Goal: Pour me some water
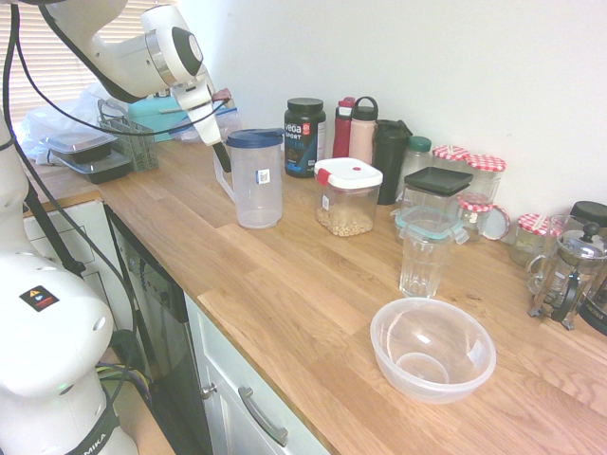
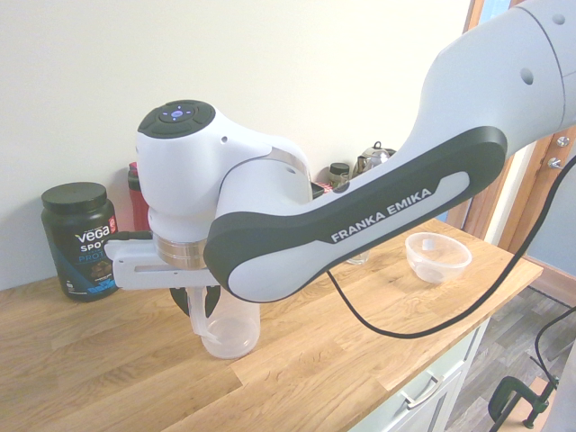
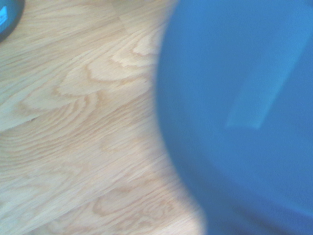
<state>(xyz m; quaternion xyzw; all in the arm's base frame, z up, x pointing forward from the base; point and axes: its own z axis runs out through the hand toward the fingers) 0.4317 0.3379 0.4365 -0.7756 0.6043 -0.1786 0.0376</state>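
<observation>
On a wooden kitchen counter [image 1: 285,284] against a white wall, the gripper [image 1: 222,157] pinches the handle of the blue-lidded pitcher [image 1: 256,180]; a glass [image 1: 423,258] and clear bowl [image 1: 432,348] stand well apart from it

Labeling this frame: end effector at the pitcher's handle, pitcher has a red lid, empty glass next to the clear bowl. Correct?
One error: the pitcher has a blue lid, not red, as the first exterior view shows. The rest holds: the end effector is at its handle, and the empty glass stands next to the clear bowl.
</observation>
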